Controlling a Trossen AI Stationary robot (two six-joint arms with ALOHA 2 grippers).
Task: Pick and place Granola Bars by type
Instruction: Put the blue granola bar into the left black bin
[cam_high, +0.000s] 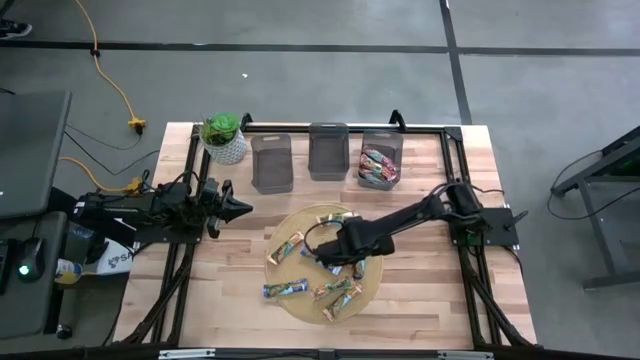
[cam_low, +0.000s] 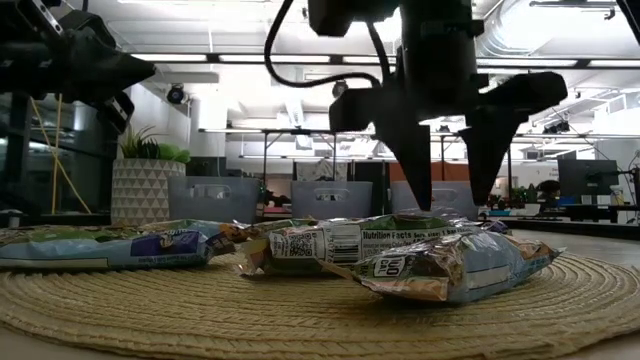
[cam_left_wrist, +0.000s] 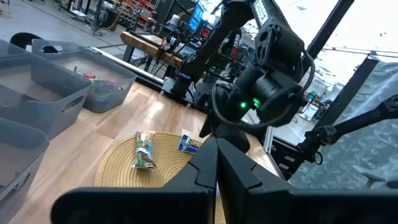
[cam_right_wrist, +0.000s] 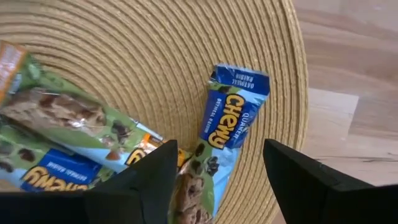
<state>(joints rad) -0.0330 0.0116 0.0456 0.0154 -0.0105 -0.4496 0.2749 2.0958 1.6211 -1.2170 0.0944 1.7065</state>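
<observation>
Several granola bars (cam_high: 288, 246) lie flat on a round woven mat (cam_high: 300, 308) in the middle of the table. My right gripper (cam_high: 332, 250) hovers open over the mat, fingers pointing down. In the right wrist view a blue-wrapped bar (cam_right_wrist: 229, 127) lies between and below my open fingers (cam_right_wrist: 219, 149). In the low view the fingertips (cam_low: 450, 200) stand just above the bars (cam_low: 455, 265), apart from them. More bars (cam_high: 378, 166) lie in the rightmost bin. My left gripper (cam_high: 238, 208) waits shut near the table's left side, above the wood.
Three grey bins (cam_high: 271, 162) stand in a row along the far side; the left and middle ones (cam_high: 328, 150) hold no bars. A potted plant (cam_high: 224, 138) stands at the far left corner. Bare wood (cam_high: 430, 290) lies right of the mat.
</observation>
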